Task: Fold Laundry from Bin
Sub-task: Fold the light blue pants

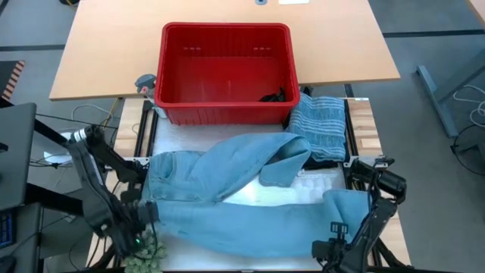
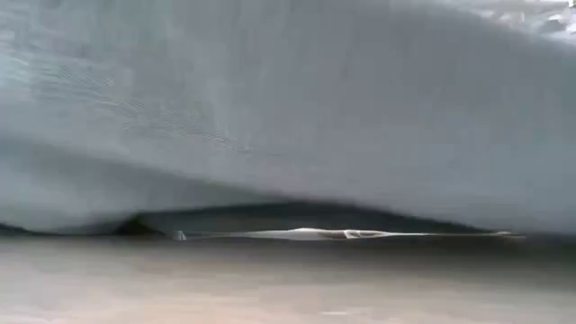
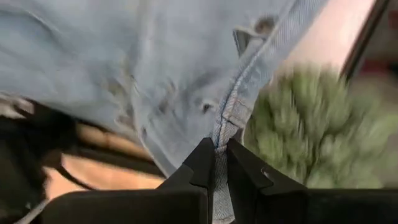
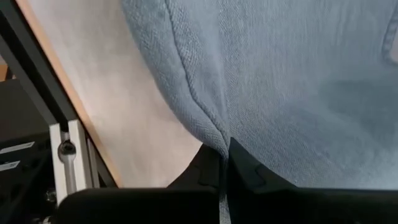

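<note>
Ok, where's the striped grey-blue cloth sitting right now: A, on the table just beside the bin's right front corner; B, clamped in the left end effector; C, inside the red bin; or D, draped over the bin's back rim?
A: in the high view the striped grey-blue cloth lies on the table beside the front right corner of the red bin, outside it.

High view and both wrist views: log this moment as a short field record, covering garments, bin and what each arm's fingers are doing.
garment on table: light blue jeans, spread across the white mat
left gripper: fingers shut on the jeans' seam, at the table's near left corner
right gripper: fingers shut on a fold of the jeans, near right corner
bin: red bin, a dark garment in its corner
beside bin: striped grey-blue cloth, to its right
</note>
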### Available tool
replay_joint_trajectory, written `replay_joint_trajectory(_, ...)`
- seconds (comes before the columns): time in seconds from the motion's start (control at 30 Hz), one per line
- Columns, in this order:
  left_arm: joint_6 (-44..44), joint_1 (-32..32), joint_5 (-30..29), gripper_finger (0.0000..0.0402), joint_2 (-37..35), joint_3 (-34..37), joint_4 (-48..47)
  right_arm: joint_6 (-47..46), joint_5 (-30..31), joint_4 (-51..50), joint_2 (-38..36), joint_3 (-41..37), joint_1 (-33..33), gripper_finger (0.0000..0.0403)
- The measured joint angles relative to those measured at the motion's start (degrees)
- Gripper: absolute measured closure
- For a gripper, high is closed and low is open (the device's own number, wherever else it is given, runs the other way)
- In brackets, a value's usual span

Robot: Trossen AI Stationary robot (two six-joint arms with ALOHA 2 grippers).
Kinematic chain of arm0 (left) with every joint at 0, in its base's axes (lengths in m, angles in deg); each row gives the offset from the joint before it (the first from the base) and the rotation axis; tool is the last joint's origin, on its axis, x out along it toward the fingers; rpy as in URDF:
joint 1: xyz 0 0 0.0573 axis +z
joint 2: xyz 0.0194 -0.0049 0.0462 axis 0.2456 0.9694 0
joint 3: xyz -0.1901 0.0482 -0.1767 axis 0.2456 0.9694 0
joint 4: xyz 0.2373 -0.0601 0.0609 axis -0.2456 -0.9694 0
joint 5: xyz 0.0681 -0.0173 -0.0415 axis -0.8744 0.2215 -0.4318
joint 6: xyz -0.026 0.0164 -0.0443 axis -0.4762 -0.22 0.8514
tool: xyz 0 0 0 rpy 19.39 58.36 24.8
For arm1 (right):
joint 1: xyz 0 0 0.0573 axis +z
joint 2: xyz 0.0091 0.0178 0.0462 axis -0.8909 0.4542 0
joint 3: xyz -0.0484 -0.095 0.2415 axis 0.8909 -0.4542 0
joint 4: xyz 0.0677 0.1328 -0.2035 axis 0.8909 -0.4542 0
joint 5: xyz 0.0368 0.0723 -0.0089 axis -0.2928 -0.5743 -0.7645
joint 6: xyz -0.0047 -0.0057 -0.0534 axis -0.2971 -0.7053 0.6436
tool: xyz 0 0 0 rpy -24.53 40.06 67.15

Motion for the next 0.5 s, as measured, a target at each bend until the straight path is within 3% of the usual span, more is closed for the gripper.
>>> replay_joint_trajectory(0.07,-3.2,-0.1,4.0,0.0388,1.8,2.8,1.4,-1.3,0.0,0.1,0.0,0.0,0.6,0.0375)
replay_joint_trajectory(0.13,-5.3,-0.1,4.3,0.0388,3.6,5.1,1.5,-2.4,0.0,0.1,0.0,0.0,0.8,0.0375)
replay_joint_trajectory(0.5,-16.6,4.6,-1.7,0.0388,6.2,8.1,-2.7,-0.5,3.5,-0.4,0.0,-0.1,-1.9,0.0375)
